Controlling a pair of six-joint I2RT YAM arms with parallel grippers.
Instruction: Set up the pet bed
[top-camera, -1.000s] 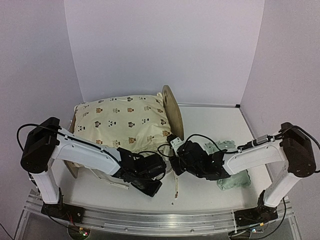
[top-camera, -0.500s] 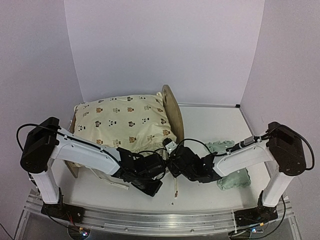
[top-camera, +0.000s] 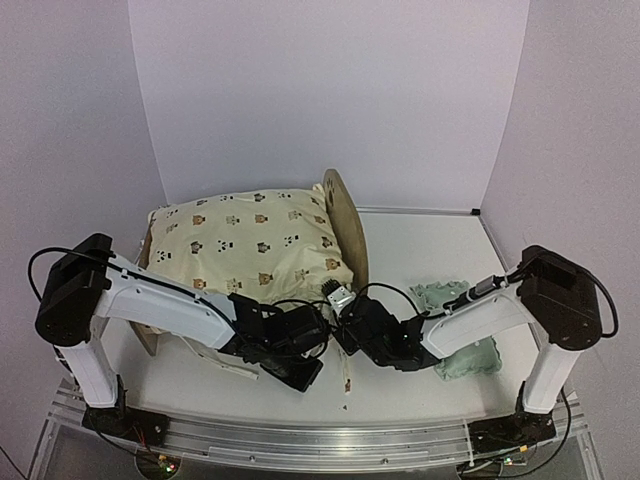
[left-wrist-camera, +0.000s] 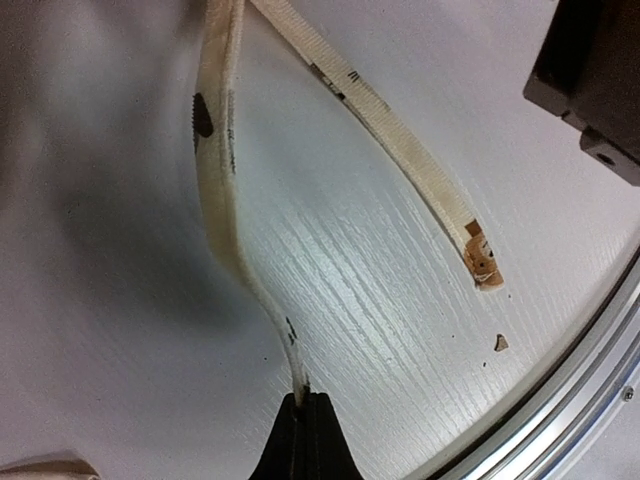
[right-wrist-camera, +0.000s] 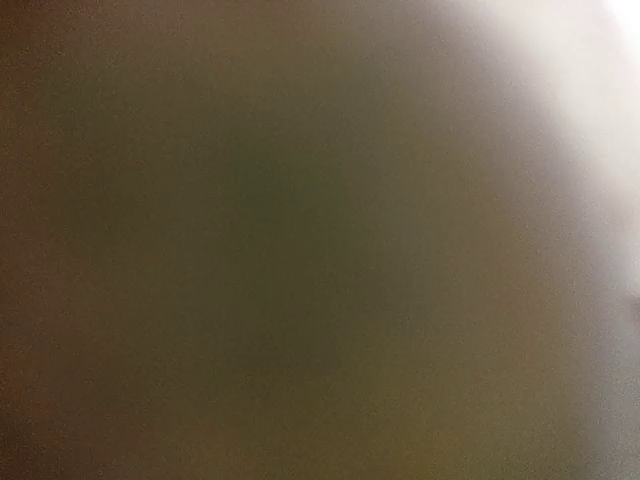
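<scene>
The pet bed stands at the back left; only its arched wooden headboard (top-camera: 345, 225) and a frame corner show. The cream bear-print cushion (top-camera: 250, 245) lies on it and covers the base. My left gripper (top-camera: 306, 374) is at the bed's near right corner. In the left wrist view it (left-wrist-camera: 303, 400) is shut on the end of a cream tie strap (left-wrist-camera: 222, 190) just above the table. A second tie (left-wrist-camera: 400, 130) lies loose beside it. My right gripper (top-camera: 338, 325) is pressed against the cushion's near right corner. Its wrist view is a brown blur, so its fingers are hidden.
The mint green pillow (top-camera: 468, 358) lies crumpled on the white table under the right forearm. A dark part of the right arm (left-wrist-camera: 590, 80) is close to the left gripper. The table's metal front rail (top-camera: 330, 435) runs just below both grippers.
My right gripper has moved only a little and is still up against the cushion's corner next to my left gripper. The left gripper has hardly moved.
</scene>
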